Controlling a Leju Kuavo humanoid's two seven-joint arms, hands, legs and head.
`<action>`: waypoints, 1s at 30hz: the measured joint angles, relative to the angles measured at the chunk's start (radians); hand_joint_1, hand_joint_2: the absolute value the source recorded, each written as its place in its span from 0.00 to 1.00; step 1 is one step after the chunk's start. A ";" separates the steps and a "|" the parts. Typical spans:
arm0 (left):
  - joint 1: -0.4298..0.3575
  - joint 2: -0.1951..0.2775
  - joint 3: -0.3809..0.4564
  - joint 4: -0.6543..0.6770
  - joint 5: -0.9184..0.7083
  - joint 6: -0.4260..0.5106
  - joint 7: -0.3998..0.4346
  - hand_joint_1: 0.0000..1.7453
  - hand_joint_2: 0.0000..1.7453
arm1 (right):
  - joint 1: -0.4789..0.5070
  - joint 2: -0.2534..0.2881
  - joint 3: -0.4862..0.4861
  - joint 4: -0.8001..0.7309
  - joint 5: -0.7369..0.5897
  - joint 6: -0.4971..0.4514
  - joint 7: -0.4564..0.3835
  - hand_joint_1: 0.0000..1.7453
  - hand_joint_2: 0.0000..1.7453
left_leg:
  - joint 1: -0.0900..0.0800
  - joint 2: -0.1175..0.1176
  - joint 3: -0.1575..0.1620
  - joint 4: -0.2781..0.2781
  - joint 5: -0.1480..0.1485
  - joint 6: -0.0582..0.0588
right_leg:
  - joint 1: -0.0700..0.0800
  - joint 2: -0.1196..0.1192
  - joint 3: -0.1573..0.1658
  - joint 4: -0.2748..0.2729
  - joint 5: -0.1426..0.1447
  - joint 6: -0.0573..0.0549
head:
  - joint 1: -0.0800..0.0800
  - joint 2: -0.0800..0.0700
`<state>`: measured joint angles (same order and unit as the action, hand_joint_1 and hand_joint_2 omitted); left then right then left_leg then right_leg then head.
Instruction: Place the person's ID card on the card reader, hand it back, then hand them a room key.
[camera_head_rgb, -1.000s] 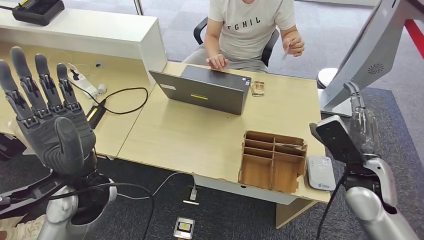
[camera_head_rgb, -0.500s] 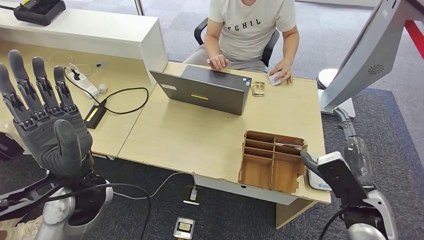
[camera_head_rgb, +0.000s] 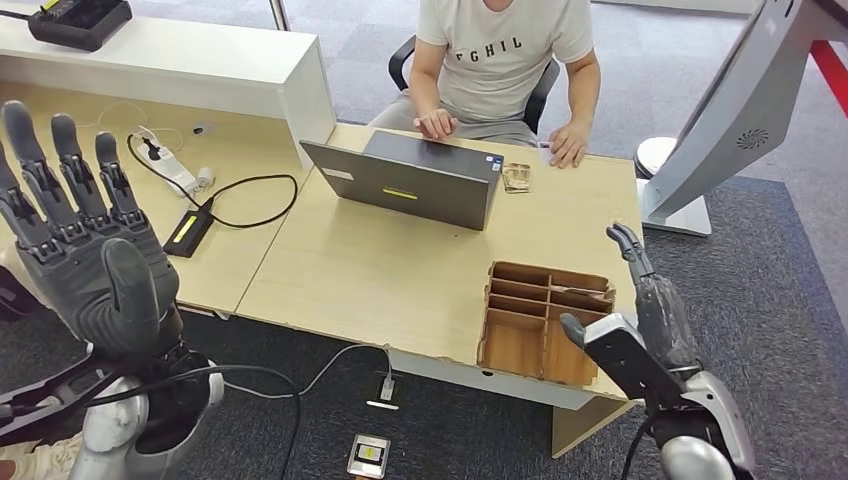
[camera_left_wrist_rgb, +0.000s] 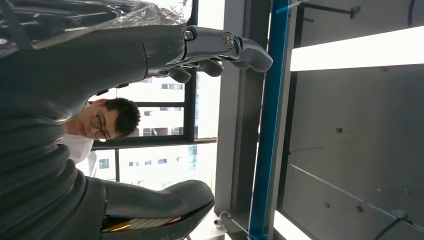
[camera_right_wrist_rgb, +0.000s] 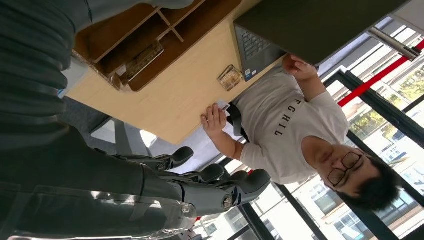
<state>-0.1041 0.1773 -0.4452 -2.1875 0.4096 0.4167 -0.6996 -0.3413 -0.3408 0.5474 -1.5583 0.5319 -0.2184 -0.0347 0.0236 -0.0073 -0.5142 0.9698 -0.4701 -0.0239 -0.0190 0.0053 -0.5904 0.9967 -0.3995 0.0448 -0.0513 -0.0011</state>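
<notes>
The person's hand (camera_head_rgb: 568, 148) rests on the table's far edge, on top of a white ID card (camera_right_wrist_rgb: 223, 106). My right hand (camera_head_rgb: 640, 325) hovers open over the table's front right corner, beside the wooden organizer (camera_head_rgb: 545, 322), and hides the card reader in the head view. A pale corner of the reader (camera_right_wrist_rgb: 71, 81) shows next to the organizer (camera_right_wrist_rgb: 125, 40) in the right wrist view, where my right hand (camera_right_wrist_rgb: 200, 185) has its fingers spread and holds nothing. My left hand (camera_head_rgb: 95, 260) is raised at the left, palm up and open, away from the table.
An open laptop (camera_head_rgb: 410, 180) stands in front of the seated person (camera_head_rgb: 505, 50), with a small wooden item (camera_head_rgb: 515, 178) beside it. A power strip and cables (camera_head_rgb: 190, 200) lie on the left desk. A grey monitor stand (camera_head_rgb: 735, 110) rises at the right.
My right hand has come down from beside the monitor stand to the front right corner, covering the card reader. The person has laid the card on the table and rests a hand on it.
</notes>
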 joint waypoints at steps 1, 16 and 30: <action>0.000 0.002 -0.001 -0.003 -0.002 0.009 0.000 0.00 1.00 | -0.011 0.007 0.006 0.020 0.006 0.001 -0.003 0.00 1.00 | 0.000 0.000 0.000 0.000 0.000 0.000 | 0.000 0.000 0.000 0.000 0.000 0.000 | 0.000 0.000; 0.001 0.008 -0.003 -0.021 -0.017 0.017 0.000 0.00 1.00 | -0.115 0.118 0.085 0.312 0.061 0.038 -0.060 0.00 1.00 | 0.000 0.000 0.000 0.000 0.001 0.000 | 0.000 -0.001 0.000 0.000 0.000 0.000 | 0.000 0.000; 0.008 0.006 0.000 -0.025 -0.017 -0.013 0.000 0.00 1.00 | -0.158 0.137 0.091 0.491 0.083 -0.034 -0.046 0.00 1.00 | 0.000 0.000 0.001 0.000 0.001 0.000 | 0.000 -0.001 0.000 0.000 0.000 0.000 | 0.000 0.000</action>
<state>-0.0963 0.1832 -0.4453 -2.2126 0.3925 0.4042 -0.6996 -0.4994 -0.2036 0.6387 -1.0675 0.6145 -0.2526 -0.0806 0.0234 -0.0073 -0.5135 0.9702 -0.4695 -0.0241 -0.0191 0.0047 -0.5906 0.9968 -0.3994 0.0449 -0.0514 -0.0011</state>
